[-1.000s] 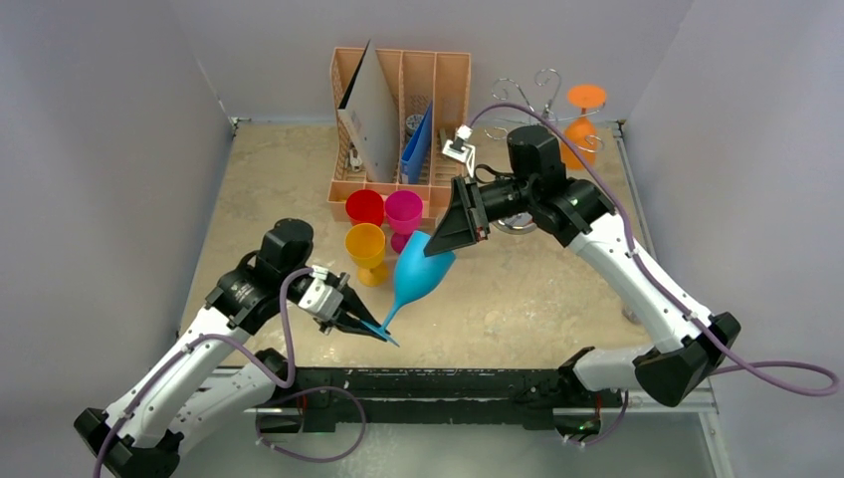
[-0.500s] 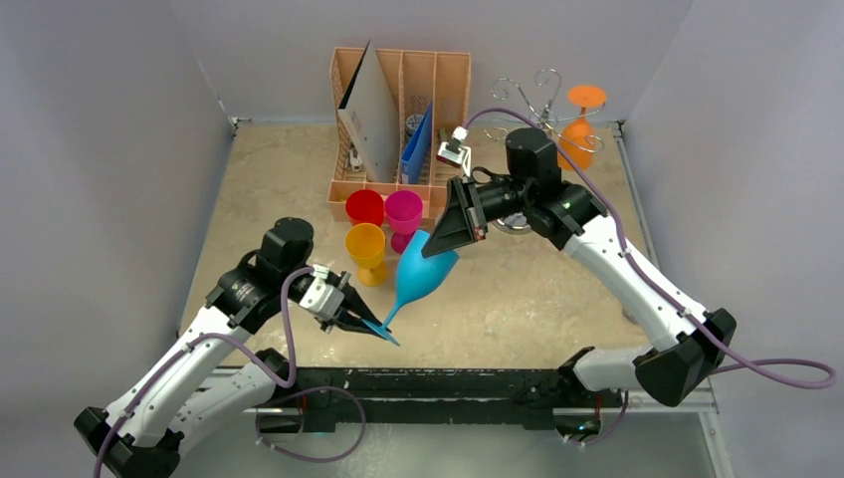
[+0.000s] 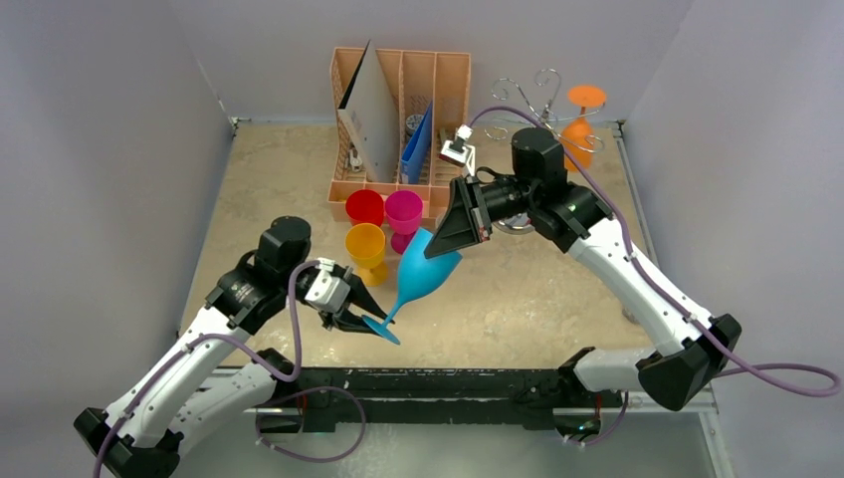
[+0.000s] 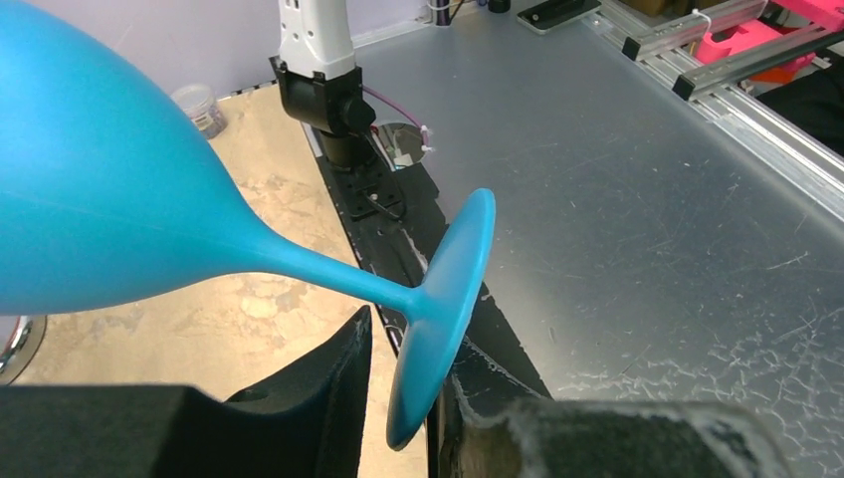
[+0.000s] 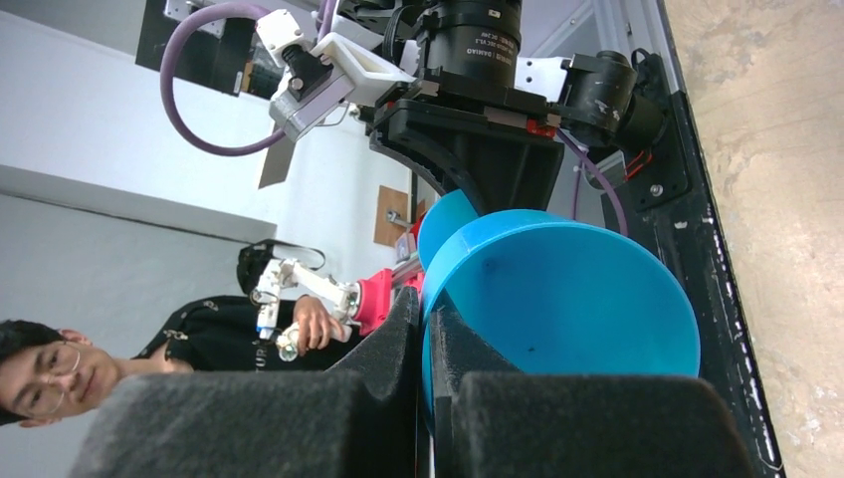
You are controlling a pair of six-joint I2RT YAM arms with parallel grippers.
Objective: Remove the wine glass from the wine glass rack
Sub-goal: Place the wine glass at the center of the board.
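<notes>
Loosened since a second ago, the left claw [image 3: 370,323] stands slightly apart around the foot of the blue wine glass [image 3: 423,271], held tilted above the surface [image 3: 537,289]. Its rim is clamped in the right claw [image 3: 443,247]; the wine glass rack [image 3: 526,97], far back right, carries an orange glass [image 3: 579,127]

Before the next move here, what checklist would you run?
1. Right gripper pinches the blue wine glass at its rim: ok.
2. Left gripper jaws loose around the foot: ok, a gap shows on one side.
3. Foot free of both left fingers: cannot tell.
4. Blue wine glass off the wine glass rack: ok, held tilted in the air.
5. Bowl apart from the yellow cup: ok, a gap shows from above.
6. Rack emptied: not ok, an orange wine glass hangs there.
</notes>
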